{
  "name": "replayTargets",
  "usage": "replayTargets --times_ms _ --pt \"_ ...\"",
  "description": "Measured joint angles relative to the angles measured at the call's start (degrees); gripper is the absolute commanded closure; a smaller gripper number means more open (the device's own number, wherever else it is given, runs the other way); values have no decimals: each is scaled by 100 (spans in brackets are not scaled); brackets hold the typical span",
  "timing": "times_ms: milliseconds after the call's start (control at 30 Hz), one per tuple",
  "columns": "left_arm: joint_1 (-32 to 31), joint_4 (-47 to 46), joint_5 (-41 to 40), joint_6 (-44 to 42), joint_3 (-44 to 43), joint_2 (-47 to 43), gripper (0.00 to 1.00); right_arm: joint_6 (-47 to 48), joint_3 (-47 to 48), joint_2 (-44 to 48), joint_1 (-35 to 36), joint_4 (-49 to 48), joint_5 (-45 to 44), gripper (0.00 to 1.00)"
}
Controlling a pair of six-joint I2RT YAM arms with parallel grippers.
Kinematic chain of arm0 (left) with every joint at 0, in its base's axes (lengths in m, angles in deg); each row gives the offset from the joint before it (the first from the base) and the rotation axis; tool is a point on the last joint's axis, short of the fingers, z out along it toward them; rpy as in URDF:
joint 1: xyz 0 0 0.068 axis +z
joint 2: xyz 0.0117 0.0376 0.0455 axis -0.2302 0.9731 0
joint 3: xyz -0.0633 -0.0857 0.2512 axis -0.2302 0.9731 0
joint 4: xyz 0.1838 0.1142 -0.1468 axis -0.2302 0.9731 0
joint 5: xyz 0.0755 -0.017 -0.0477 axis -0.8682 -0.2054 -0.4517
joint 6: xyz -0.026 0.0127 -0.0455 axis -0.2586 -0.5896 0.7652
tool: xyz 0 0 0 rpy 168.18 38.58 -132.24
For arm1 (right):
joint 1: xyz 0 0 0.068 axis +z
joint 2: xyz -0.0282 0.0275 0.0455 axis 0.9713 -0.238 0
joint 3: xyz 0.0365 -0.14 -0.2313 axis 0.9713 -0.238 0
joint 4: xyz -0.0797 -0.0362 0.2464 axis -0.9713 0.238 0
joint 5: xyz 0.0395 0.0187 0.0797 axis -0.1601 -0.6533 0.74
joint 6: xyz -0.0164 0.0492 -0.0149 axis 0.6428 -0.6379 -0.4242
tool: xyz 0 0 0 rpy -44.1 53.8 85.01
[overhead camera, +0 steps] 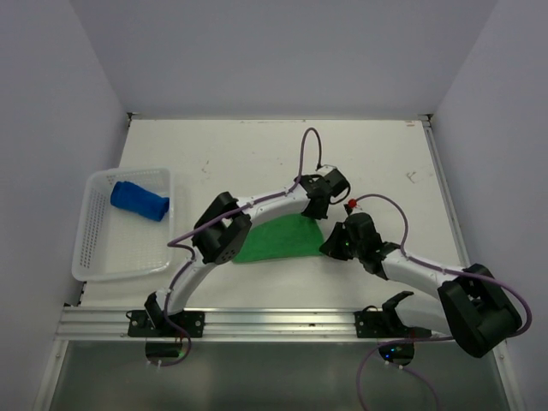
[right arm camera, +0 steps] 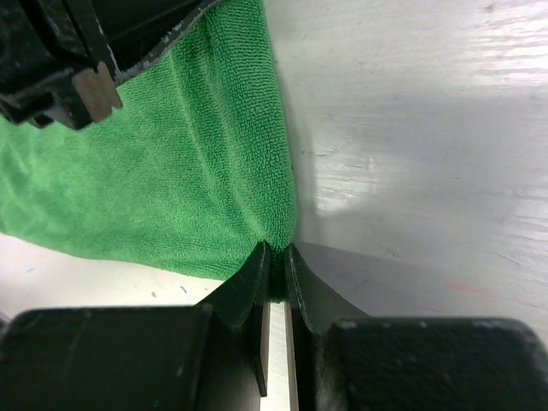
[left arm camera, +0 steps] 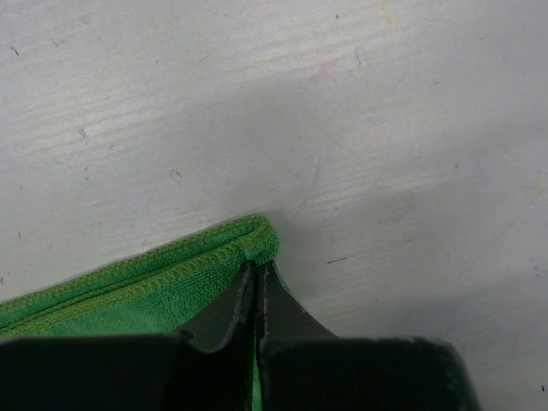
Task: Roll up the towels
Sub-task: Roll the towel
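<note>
My left gripper [left arm camera: 257, 270] is pinched tight on the far right corner of the green towel [overhead camera: 278, 240], and my right gripper [right arm camera: 276, 253] is nipped onto its near right corner. The towel lies flat mid-table [overhead camera: 257, 154]. Its long axis runs left to right, and my left arm hides the towel's far left part. The blue towel [overhead camera: 139, 200] lies rolled in the basket [overhead camera: 94, 257] at the left, its roll running from far-left to near-right.

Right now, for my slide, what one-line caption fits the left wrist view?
Left gripper shut on a corner of the green towel on the white table.
</note>
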Motion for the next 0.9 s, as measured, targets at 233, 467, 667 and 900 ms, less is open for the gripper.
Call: replayTargets --times_ms 233,467,667,900 --pt "116 -321 452 98 146 -96 100 238 315 306 341 916 -717 100" --pt "337 -1231 1038 317 1185 -791 100 339 813 400 1012 1818 -1646 100" --pt "538 -1939 1515 433 1751 -1235 100 295 1134 400 1421 2299 -2514 100" --pt "627 -2465 1912 457 1950 -1322 100 229 1558 199 1880 2896 -3342 100"
